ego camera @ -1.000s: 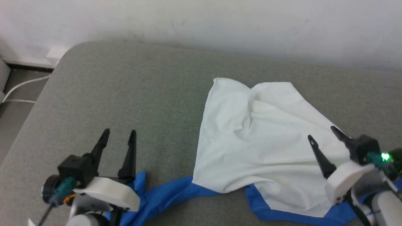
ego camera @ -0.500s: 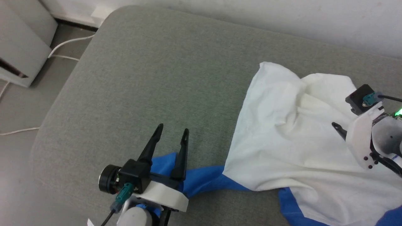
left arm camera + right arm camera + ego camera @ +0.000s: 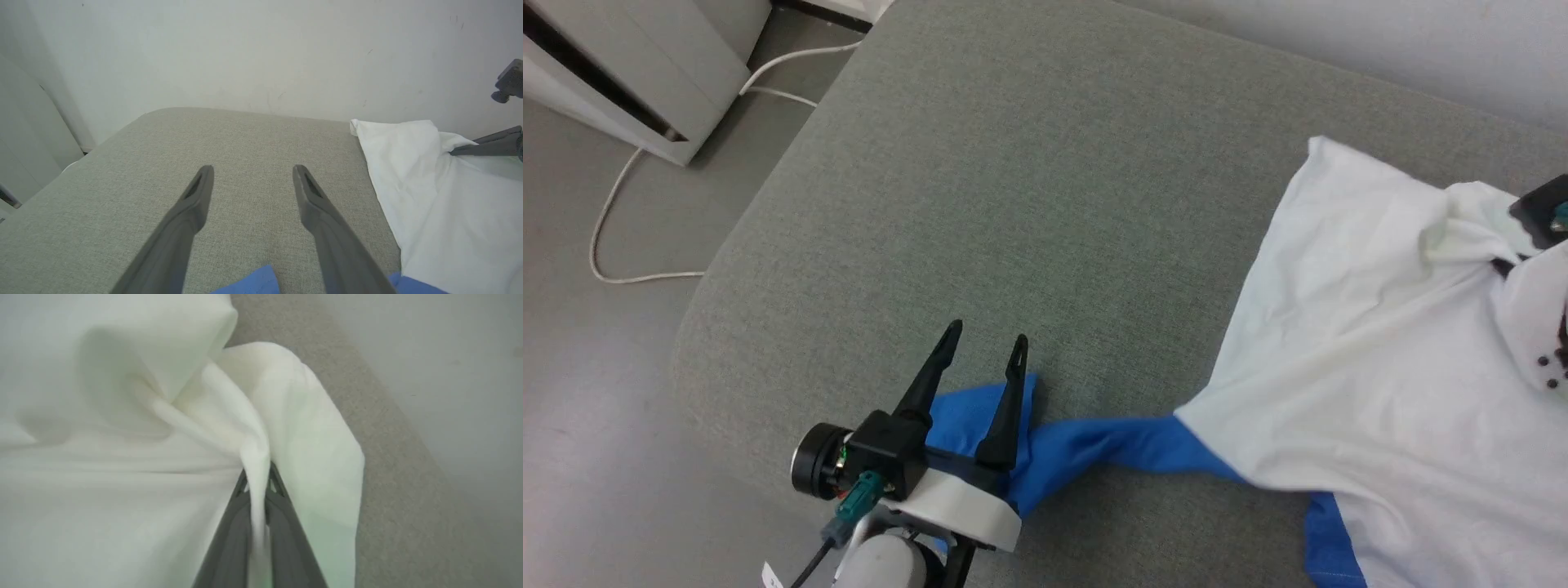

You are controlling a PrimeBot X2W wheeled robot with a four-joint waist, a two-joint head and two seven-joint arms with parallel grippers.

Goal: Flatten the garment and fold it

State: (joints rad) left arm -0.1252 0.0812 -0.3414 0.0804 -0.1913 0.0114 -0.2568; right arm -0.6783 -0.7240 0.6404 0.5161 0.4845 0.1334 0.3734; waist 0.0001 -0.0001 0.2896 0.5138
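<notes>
On the grey woven cushion (image 3: pixel 1054 163), toward its right: the garment (image 3: pixel 1380 367), thin white cloth, creased; blue sleeve (image 3: pixel 1111 445) twisted ropelike under the left gripper (image 3: pixel 986 335), jaws spread, empty, seemingly poised to take it. Right gripper (image 3: pixel 258 475) clenched on a pinched white ridge, likely for pulling the body flat.

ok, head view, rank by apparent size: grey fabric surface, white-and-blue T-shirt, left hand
1. grey fabric surface
2. white T-shirt with blue sleeves, cropped by the frame
3. left hand with dark fingers, nearest the camera
</notes>
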